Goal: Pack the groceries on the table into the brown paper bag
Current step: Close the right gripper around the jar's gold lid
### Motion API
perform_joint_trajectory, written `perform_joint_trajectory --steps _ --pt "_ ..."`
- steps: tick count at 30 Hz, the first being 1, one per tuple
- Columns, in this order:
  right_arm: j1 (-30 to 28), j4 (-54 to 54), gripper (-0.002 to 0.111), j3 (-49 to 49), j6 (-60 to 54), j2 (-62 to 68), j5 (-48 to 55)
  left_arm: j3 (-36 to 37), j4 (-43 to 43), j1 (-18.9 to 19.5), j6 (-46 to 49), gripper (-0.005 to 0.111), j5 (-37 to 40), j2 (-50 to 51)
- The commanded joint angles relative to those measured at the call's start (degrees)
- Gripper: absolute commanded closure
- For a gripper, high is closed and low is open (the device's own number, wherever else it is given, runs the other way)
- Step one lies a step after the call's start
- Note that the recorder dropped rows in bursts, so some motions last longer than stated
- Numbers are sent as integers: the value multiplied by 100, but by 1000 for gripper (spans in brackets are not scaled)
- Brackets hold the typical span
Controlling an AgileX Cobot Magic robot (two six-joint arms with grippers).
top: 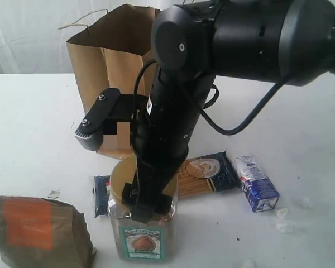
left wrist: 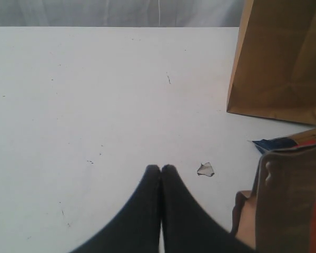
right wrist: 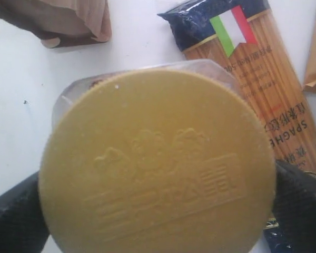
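Note:
The clear jar [top: 142, 234] stands upright on the table [top: 33, 123] at the front, its tan lid [right wrist: 158, 163] filling the right wrist view. My right gripper [top: 148, 206] comes down over it, open, one finger [right wrist: 16, 216] on each side of the lid. Behind the jar lies the blue-ended spaghetti packet [top: 209, 173], with the small blue-white carton [top: 257, 183] to its right. At the front left lies the brown pouch with orange label [top: 36, 229]. The brown paper bag [top: 109, 61] stands upright at the back. My left gripper [left wrist: 161, 168] is shut and empty above bare table, beside the pouch [left wrist: 295, 200].
Small white crumbs [top: 282, 218] lie right of the jar, and one scrap [left wrist: 205, 169] lies near my left fingertips. The right arm's black bulk [top: 257, 39] hangs over the middle and hides part of the bag's mouth. Bare tabletop stretches left of the bag.

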Motion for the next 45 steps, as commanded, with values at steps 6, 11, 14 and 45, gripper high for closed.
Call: perform_joint_trajectory --steps 6,11,14,45 --pt "4 -55 3 -239 362 -36 -27 10 -58 -43 -32 107 17 -46" --pt "4 -55 3 -239 449 -36 7 10 -58 -43 -32 107 17 -46" --pt "4 -55 7 -239 489 -36 28 10 -58 -43 -32 107 17 -46" --pt "4 133 54 -249 739 -512 165 10 -58 -43 -32 107 17 -46"
